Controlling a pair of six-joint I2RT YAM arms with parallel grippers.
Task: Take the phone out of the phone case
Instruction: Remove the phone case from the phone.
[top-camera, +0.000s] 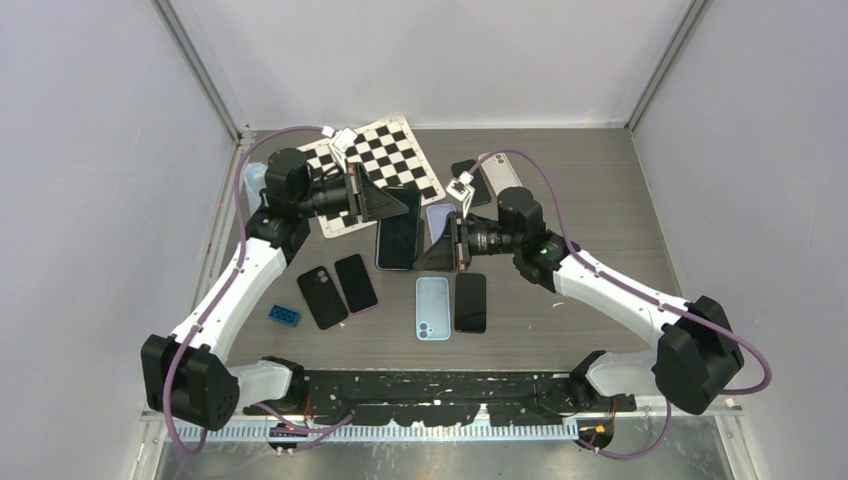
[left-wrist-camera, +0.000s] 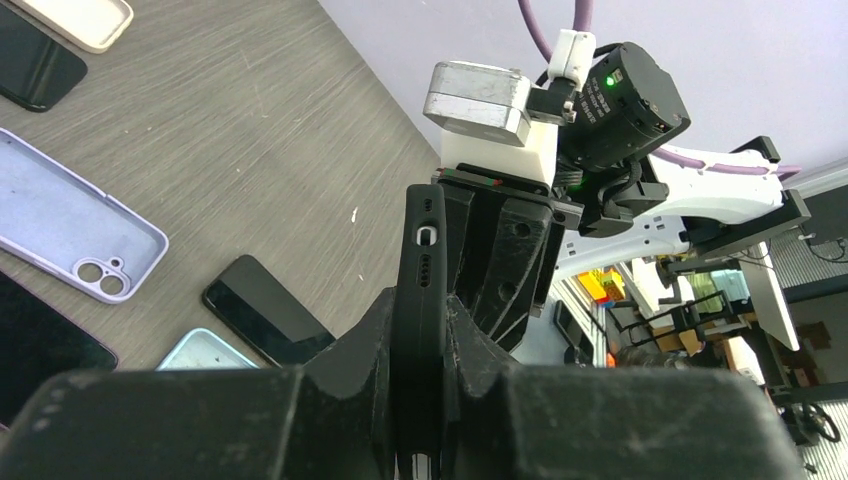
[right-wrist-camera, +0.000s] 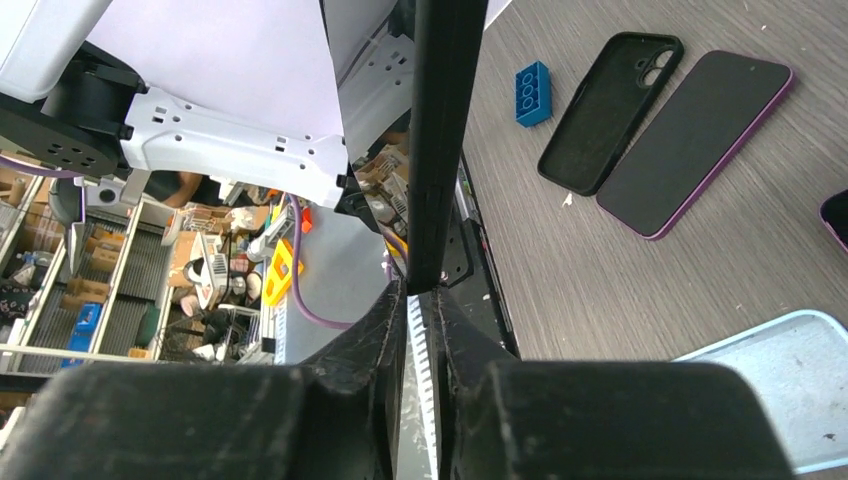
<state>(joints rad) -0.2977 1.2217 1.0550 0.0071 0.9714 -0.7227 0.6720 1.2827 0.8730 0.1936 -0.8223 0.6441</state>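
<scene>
The cased phone (top-camera: 398, 238) is held up over the middle of the counter (top-camera: 600, 200), clear of the loose items below it. Its long axis runs from the near edge toward the far wall and its broad face is turned up toward the overhead camera. The left arm (top-camera: 245, 280) reaches in from the left and the right arm (top-camera: 610, 285) from the right, so the two meet on opposite long sides of the phone. The left jaws sit on its farther part and the right jaws on its nearer part. Neither arm is closer; both are already at it.

The left jaws are pressed onto the phone across its thickness. The left wrist view shows the black case (left-wrist-camera: 424, 270) edge-on, with its port and speaker holes facing the lens. The right jaws look closed on the end of the same thin dark slab (right-wrist-camera: 440, 140). From that angle it is hard to say whether they pinch only the case lip or the whole body.

The coming move likely turns on this opposed hold, one side anchoring while the other peels the case rim off.

The right wrist view shows an empty black case (right-wrist-camera: 610, 110), a purple-edged phone (right-wrist-camera: 695, 140) and a blue block (right-wrist-camera: 532, 92) lying flat. The overhead view alone shows the checkerboard (top-camera: 385, 165).
</scene>
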